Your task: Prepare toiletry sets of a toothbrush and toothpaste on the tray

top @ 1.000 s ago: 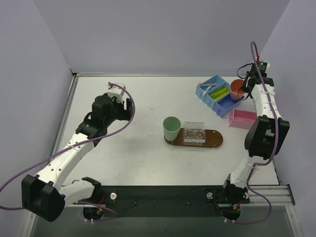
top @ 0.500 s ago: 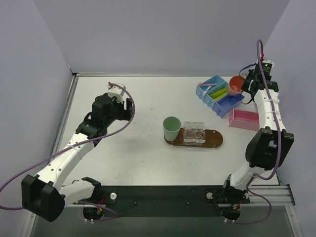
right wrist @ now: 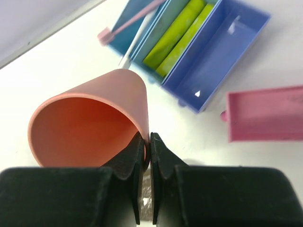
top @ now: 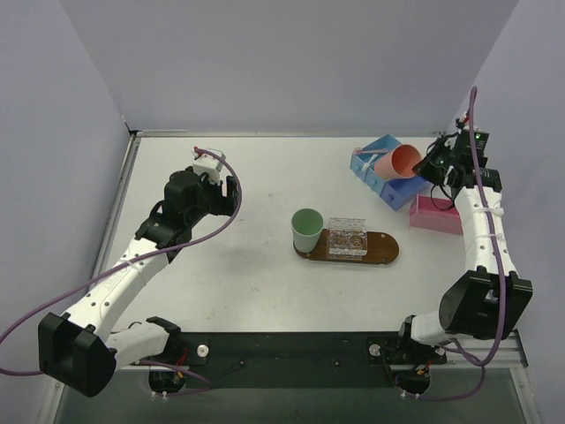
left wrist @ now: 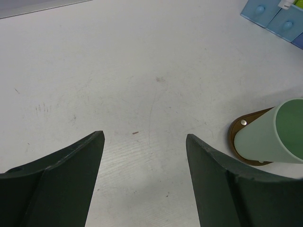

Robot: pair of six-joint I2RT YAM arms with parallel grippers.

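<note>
Right end effector [right wrist: 146, 142] has its two fingers pressed together on the wall of a salmon-orange cup [right wrist: 90, 120], pinching it at the rim; the cup lies tipped on its side in the grip, its mouth turned toward the wrist camera and its base pointing away. Just beyond the cup and below it sits the blue compartment bin [right wrist: 215, 71], where two lime-green toothpaste [right wrist: 177, 35] tubes lie side by side in the middle compartment. A toothbrush [right wrist: 130, 21] with a pink handle rests across the bin's far corner, further out from the fingers. The bin's near compartment shows only its blue floor. Off to the right of this end effector a pink shallow box [right wrist: 265, 113] sits on the tabletop [top: 256, 177], apart from the bin. The tray [top: 385, 251] lies well away from the right end effector, toward the arm bases and to its left, carrying a mint-green cup [top: 306, 228] at one end and a clear box [top: 348, 237] beside it, with no tube or brush on it. Left end effector [left wrist: 144, 136] hovers over bare tabletop with its fingers spread wide and nothing between them; the mint-green cup stands off to its right, on the end of the tray.
</note>
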